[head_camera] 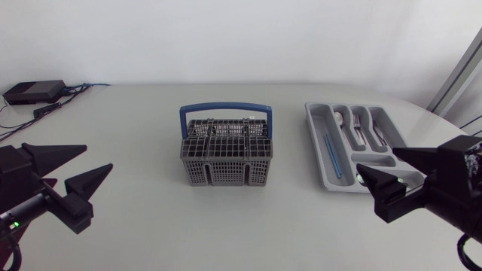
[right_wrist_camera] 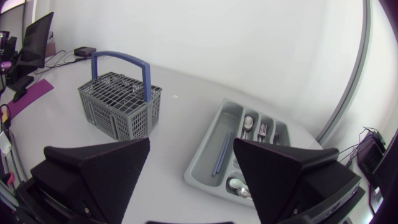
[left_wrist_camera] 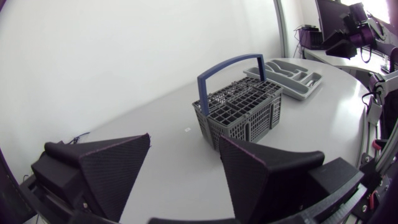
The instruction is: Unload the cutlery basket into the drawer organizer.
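Note:
The grey cutlery basket (head_camera: 226,150) with a blue handle stands mid-table; no cutlery shows above its grid top. Right of it lies the grey drawer organizer (head_camera: 320,150), holding spoons, forks and a thin blue stick. My left gripper (head_camera: 98,158) hovers at the front left, open and empty, well away from the basket (left_wrist_camera: 239,112). My right gripper (head_camera: 376,159) is open and empty over the organizer's front edge. In the right wrist view the right gripper (right_wrist_camera: 193,168) has the organizer (right_wrist_camera: 211,146) ahead of it and the basket (right_wrist_camera: 121,102) off to the left. The left gripper (left_wrist_camera: 186,162) faces the basket, with the organizer (left_wrist_camera: 289,74) behind.
A black box (head_camera: 34,92) with cables lies at the table's back left corner. Bare tabletop stretches between the left gripper and the basket, and in front of the basket.

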You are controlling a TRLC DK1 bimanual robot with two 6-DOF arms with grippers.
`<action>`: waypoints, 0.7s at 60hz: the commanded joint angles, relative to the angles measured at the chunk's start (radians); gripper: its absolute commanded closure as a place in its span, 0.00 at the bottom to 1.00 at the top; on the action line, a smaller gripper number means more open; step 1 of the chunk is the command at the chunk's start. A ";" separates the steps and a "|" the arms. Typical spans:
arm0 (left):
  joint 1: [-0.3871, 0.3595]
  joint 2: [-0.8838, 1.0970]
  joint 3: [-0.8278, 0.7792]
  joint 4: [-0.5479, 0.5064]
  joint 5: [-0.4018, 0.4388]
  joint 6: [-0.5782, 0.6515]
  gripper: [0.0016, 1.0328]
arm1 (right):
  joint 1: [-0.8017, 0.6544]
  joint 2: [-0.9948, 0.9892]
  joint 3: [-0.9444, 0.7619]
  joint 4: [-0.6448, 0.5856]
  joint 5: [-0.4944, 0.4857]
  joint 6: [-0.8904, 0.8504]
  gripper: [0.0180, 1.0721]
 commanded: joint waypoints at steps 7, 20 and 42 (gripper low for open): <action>0.083 -0.002 0.003 0.004 0.027 0.000 0.04 | -0.057 -0.067 -0.011 -0.022 0.006 -0.040 0.04; 0.100 -0.018 -0.015 0.033 0.038 -0.016 0.04 | -0.096 -0.146 -0.034 -0.044 0.006 -0.060 0.04; 0.105 -0.223 -0.061 0.019 0.038 -0.077 0.04 | -0.122 -0.197 -0.047 -0.056 0.002 -0.060 0.04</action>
